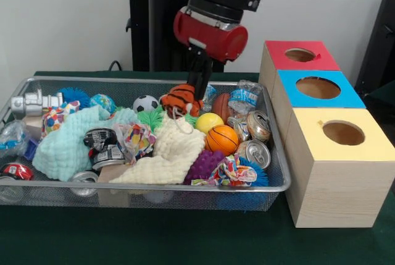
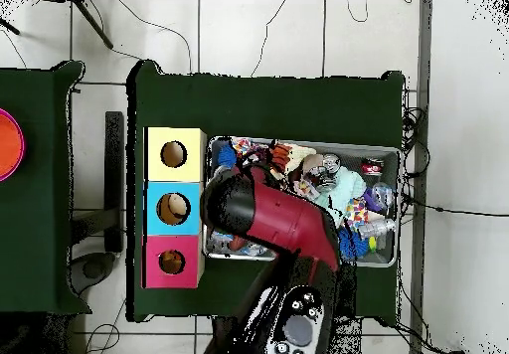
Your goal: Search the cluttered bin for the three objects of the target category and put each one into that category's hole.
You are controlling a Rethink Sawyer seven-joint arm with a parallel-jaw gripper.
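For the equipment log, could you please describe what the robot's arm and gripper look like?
The arm has glossy red rounded shells joined by black cylindrical segments. A slim black gripper hangs beneath the red wrist, which carries a small white patch.

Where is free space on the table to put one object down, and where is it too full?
Free: the green table in front of the wire bin, and the strip beyond the three boxes in the overhead view. Crowded: the bin is packed edge to edge, and the gripper hangs over its far middle.

No legible text: the printed cans and the crumpled bottle's label in the wire bin carry markings too small to read.
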